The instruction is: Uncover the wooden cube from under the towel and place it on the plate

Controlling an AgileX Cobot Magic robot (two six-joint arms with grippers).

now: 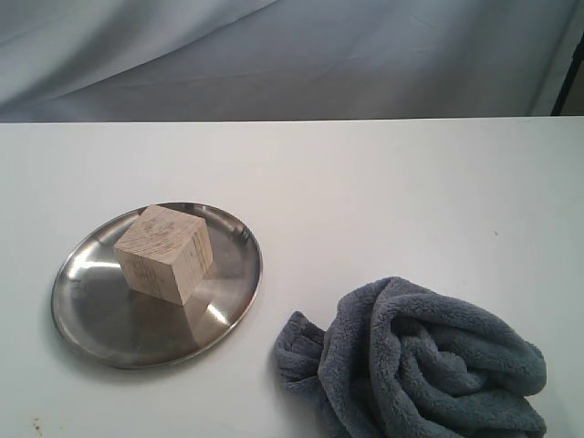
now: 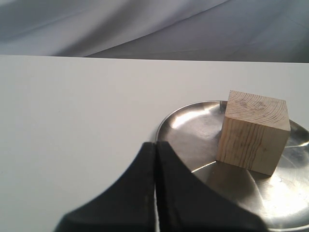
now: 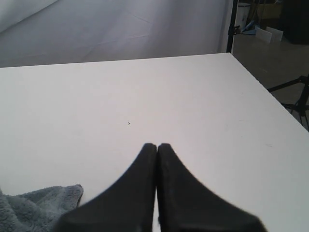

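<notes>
Nearest, at the right of the exterior view: the towel [image 1: 429,365] is seen bunched in a loose heap on the counter [image 1: 392,182]. A corner of it is caught in the right wrist view, near the right hand [image 3: 157,147], whose fingers are pressed together with nothing gripped. The left hand [image 2: 155,150] is likewise closed tight and empty, and is held near the plate's rim.

Farther back, at the left: the plate [image 1: 91,315] is laid flat on the counter, apart from the towel. The wooden cube [image 1: 164,254] is set on it, resting on one face, toward the far half and turned corner-on. The task is judged done as things lie.

Handling, as judged:
- The cube is taken to be light, stiff and dry. It is best held across two opposite flat faces, not by its edges. On polished steel it may be slid by a nudge.
- The towel is soft and limp, and can be pinched at any fold.

Farthest: a grey draped backdrop [image 1: 274,55] is noted beyond the counter's edge
</notes>
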